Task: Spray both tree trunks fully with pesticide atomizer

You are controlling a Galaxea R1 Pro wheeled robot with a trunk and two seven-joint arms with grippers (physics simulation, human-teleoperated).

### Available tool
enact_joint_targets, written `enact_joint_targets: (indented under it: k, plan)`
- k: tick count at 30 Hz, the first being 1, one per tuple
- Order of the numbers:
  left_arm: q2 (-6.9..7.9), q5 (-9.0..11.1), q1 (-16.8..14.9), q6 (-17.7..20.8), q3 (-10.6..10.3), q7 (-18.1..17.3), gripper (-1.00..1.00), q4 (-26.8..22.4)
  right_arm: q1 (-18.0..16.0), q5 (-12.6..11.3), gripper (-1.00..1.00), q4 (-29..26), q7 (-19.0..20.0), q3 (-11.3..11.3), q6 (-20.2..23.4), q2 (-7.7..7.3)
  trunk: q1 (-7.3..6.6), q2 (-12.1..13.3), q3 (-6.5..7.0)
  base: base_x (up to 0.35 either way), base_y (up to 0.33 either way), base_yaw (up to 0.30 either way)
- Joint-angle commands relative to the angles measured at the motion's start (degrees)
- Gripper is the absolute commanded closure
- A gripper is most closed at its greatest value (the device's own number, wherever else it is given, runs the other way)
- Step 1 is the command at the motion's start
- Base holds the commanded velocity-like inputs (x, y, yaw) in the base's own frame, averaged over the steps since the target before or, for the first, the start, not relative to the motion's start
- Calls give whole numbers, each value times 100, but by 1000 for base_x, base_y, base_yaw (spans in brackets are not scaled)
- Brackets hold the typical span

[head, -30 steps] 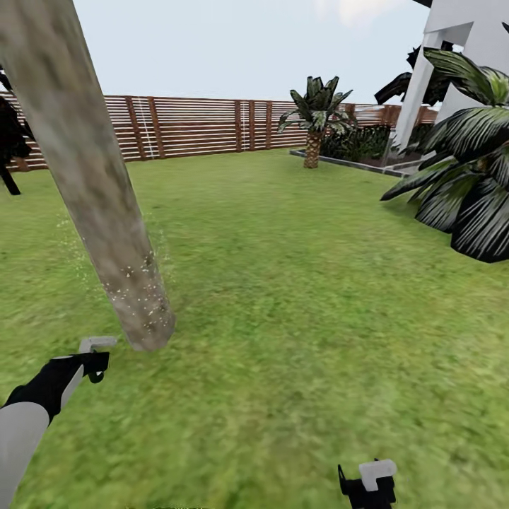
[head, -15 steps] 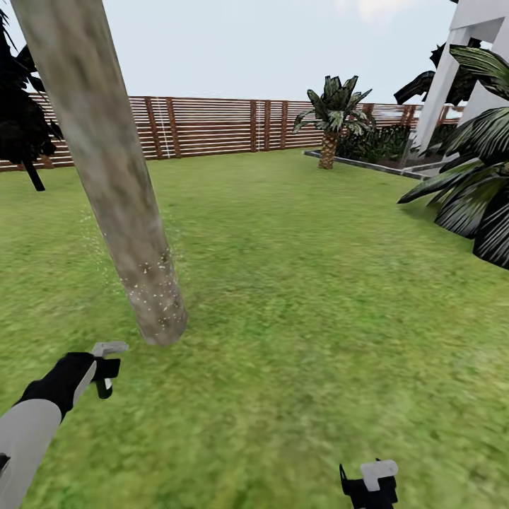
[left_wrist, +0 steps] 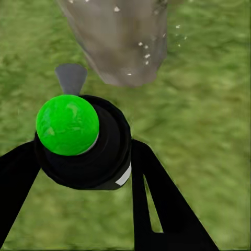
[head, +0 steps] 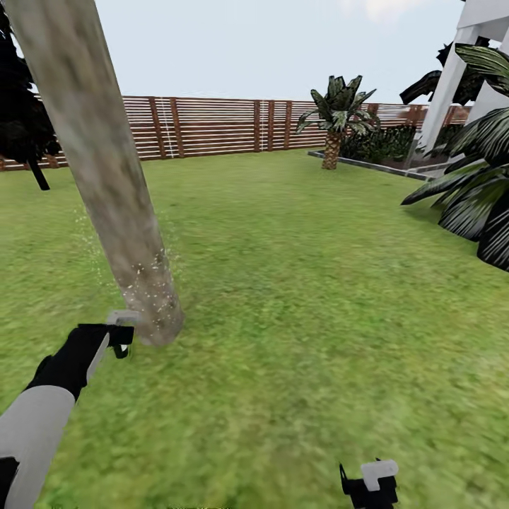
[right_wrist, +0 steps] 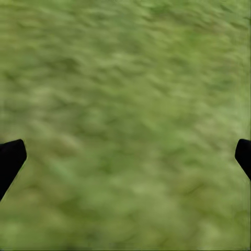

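Well, your left tool (left_wrist: 86, 157) gripped the pesticide atomizer (left_wrist: 78, 138) (green-capped) just beside the speckled tree trunk (head: 106, 184); your right tool (right_wrist: 125, 157) hung spread over grass (right_wrist: 125, 78).

One thick grey-brown tree trunk (head: 106, 177) rises from the grass, flecked with pale droplets near its base. One short palm (head: 332, 120) stands by the single slatted fence (head: 212, 127). One dark cypress (head: 25, 120) shows at the lawn's edge. Two arms reach forward, and one green-capped atomizer (left_wrist: 68, 125) sits between one gripper's fingers
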Motion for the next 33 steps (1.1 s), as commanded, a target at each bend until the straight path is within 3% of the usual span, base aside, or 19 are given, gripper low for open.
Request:
enact_joint_targets:
  k: [1,14,24,26,28,30,33]
  plan:
    - [3,1,-26,251,3,-10,100,-132,0,2,-100,-2,0,1,0,0,0,0,-1,-2,-2,266]
    - [52,5,-374,676,-49,-19,100,-883,0,4,-100,6,0,-3,0,-1,0,0,-1,0,0,61]
    - [53,29,-329,683,-57,-145,100,-1265,0,3,-100,6,0,2,0,0,0,0,13,219,141,-116]
    - [66,20,-328,680,-49,-300,100,-1370,0,4,-100,6,0,5,0,0,0,0,14,42,29,-43]
    - [171,-13,-328,673,-9,-711,100,-1522,0,2,-100,6,0,2,0,0,0,0,14,8,6,-8]
    - [472,2,-328,679,4,-990,100,-1548,0,4,-100,6,0,5,0,0,0,0,14,1,1,-1]
    - [733,17,-328,680,12,-1157,100,-1553,0,4,-100,6,0,5,0,0,0,0,14,0,0,0]
